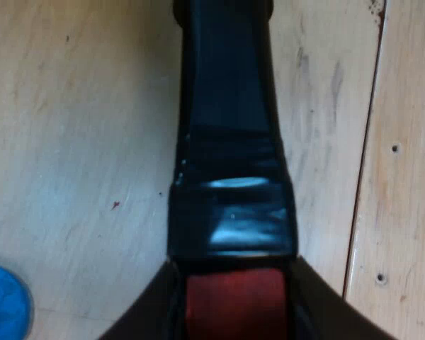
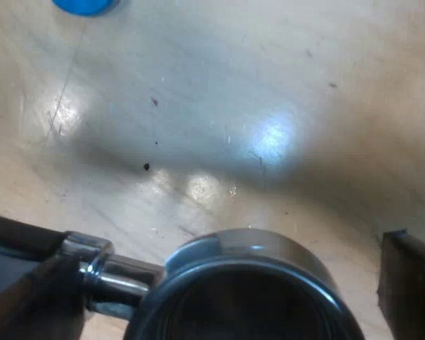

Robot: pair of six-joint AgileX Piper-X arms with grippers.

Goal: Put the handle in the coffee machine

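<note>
Left gripper [image 1: 234,322] clamps glossy black handle [image 1: 230,142] (red end); right gripper [image 2: 219,304] spread, flanking round metal holder [image 2: 251,249].

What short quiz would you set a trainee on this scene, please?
1. True or false: the left tool grips the handle at its red end.
2. Pick one. Between the open fingers of the right tool sits: A, a mug; B, the metal holder; C, a measuring glass.
3. In one word: what colour is the tamper lying on the table?
Key: 1 true; 2 B; 3 blue.
</note>
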